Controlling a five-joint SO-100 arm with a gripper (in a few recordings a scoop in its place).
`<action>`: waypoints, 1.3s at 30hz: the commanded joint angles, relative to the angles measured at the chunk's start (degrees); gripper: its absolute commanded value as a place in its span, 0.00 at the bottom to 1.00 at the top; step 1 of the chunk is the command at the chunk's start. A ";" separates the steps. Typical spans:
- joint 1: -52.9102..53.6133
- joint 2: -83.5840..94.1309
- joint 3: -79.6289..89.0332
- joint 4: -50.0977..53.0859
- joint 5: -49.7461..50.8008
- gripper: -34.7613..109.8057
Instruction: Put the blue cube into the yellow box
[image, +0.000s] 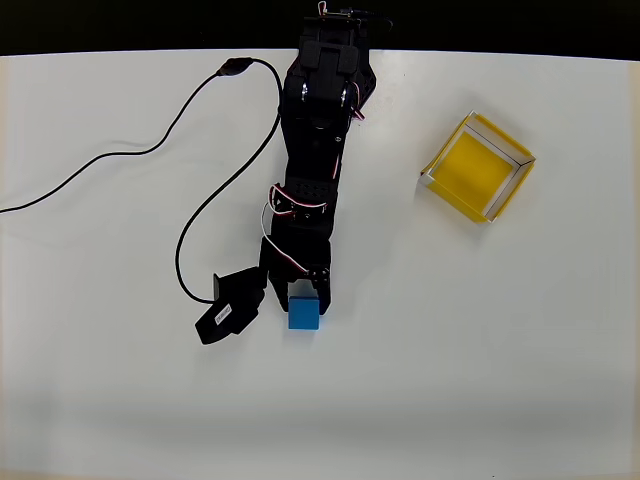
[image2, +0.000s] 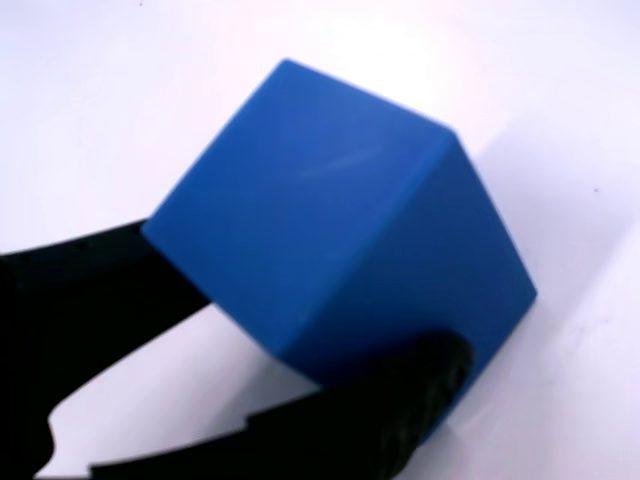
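- Blue cube (image: 303, 314): solid bright blue, matte plain faces, sharp edges. In the wrist view (image2: 340, 240) a faint lighter scuff streak showed on its upper face.
- The cube sat at the tip of the end effector (image: 296, 300), resting on the white counter (image: 480, 380).
- End effector (image2: 300, 370) was pinching the blue cube: the wrist view showed one black finger against the cube's left face and the other finger's tip (image2: 425, 385) pressed on its lower right face.
- Overhead view: arm body covered all but the fingertips, so the grip was hard to read there; the cube's top showed below the wrist.
- Overhead added the layout: yellow box (image: 478, 167), open-topped, yellow floor with whitish edges, sat rotated on the counter, well apart from the end effector, up and to the right.
- A black cable (image: 180, 150) looped across the counter, left of the arm.
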 joint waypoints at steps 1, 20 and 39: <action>1.32 6.86 -3.08 -0.79 -1.58 0.39; -7.29 31.11 1.32 3.16 -4.48 0.38; -43.86 58.97 13.01 13.54 7.38 0.38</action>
